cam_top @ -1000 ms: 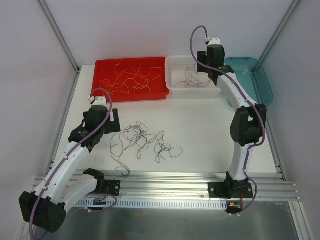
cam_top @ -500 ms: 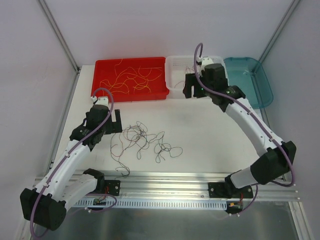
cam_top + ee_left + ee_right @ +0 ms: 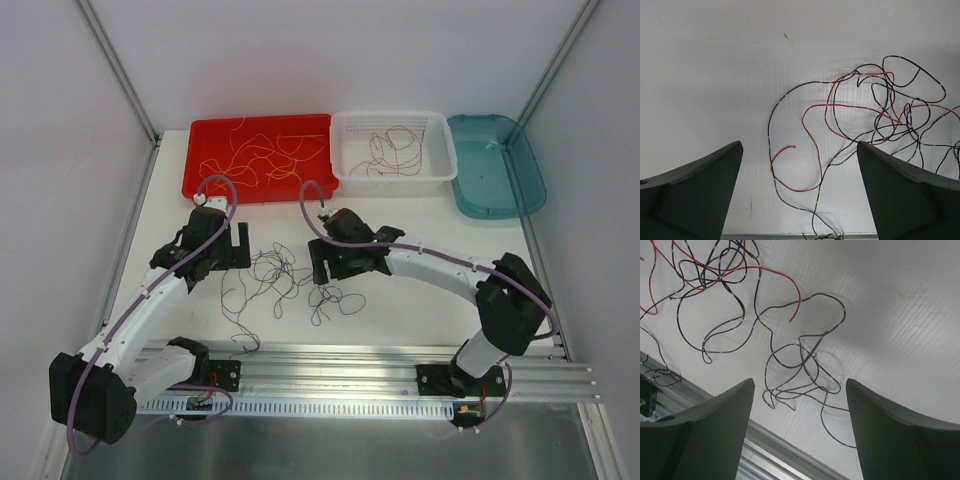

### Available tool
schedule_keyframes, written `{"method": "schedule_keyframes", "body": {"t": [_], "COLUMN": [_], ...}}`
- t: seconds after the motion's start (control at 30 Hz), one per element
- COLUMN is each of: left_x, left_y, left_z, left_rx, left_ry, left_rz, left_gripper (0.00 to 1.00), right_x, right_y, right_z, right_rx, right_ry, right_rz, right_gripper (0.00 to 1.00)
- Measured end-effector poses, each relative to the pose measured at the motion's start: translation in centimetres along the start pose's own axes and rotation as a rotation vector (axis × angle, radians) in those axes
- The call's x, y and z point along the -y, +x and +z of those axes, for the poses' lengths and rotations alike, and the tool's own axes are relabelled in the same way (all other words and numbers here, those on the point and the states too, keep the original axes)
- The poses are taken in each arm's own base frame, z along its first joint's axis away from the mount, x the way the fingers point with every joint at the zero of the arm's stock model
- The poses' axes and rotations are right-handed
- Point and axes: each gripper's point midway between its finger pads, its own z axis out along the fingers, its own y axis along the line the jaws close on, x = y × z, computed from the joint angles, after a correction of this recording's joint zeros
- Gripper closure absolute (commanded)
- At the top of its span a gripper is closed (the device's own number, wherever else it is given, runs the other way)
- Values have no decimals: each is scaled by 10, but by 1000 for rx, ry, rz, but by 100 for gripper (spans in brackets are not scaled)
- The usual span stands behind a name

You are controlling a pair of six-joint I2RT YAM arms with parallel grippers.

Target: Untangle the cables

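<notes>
Swung from white basket (image 3: pixel 392 186) to above cables (image 3: pixel 285 280); R gripper (image 3: pixel 322 268) spread, empty; L gripper (image 3: pixel 238 247) wide too; next pick pending.

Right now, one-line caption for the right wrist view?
Right gripper open above a loose tangle of black and red cables on the white table.

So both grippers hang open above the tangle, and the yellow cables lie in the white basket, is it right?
Not quite. The top view shows the yellow cables in the red tray, not the white basket. The left gripper and right gripper do hang open above the tangle.
</notes>
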Motion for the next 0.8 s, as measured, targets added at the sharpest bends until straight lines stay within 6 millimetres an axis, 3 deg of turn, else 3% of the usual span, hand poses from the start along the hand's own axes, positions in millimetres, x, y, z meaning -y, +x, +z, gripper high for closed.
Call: {"method": "schedule_keyframes", "body": {"t": [0.2, 0.27, 0.37, 0.47, 0.5, 0.6, 0.8], "left_x": [0, 0, 0, 2, 3, 8, 18], "left_y": [1, 1, 1, 3, 4, 7, 17], "left_z": [1, 1, 1, 2, 3, 5, 10], "left_rx": [-5, -5, -7, -17, -22, -43, -98], "left_ry": [-1, 0, 0, 10, 15, 36, 90], "left_rz": [1, 1, 1, 2, 3, 5, 9], "left_gripper": [1, 1, 1, 1, 1, 2, 6], "right_x": [-4, 2, 11, 20, 25, 38, 83], "right_y": [13, 16, 16, 14, 14, 16, 22], "right_z": [33, 43, 53, 57, 57, 57, 38], "right_rx": [9, 12, 24, 44, 51, 54, 49], "right_ry": [101, 142, 191, 235, 250, 294, 382], "right_rz": [29, 39, 52, 55, 57, 45, 32], "right_gripper": [24, 30, 42, 68, 81, 97, 99]}}
